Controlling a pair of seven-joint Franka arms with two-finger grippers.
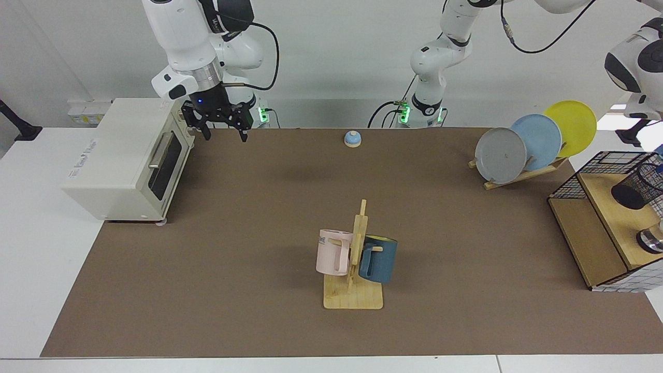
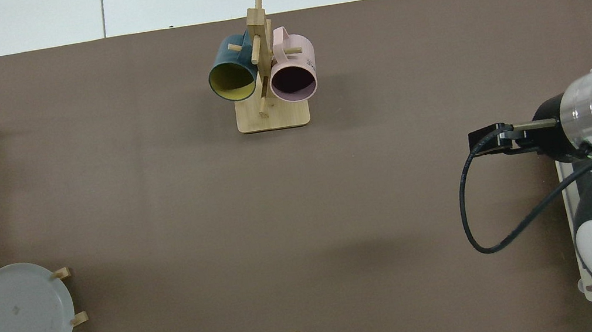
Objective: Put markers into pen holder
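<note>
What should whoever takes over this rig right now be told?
Right claw: open, empty, hanging above the table's back edge beside the toaster oven.
Left claw: out of view; its arm reaches past the facing view's right edge.
Pen holder: tilted on the wooden shelf inside the wire basket, partly cut off by the picture edge.
Markers: none clearly visible.
Done: nothing that can be confirmed.
Left: get the marker into the pen holder.

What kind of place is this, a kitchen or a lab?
Most likely a robotics lab staged as a kitchen: two white arms bolted behind a brown mat, with a toaster oven, mug tree and plate rack as props.
</note>
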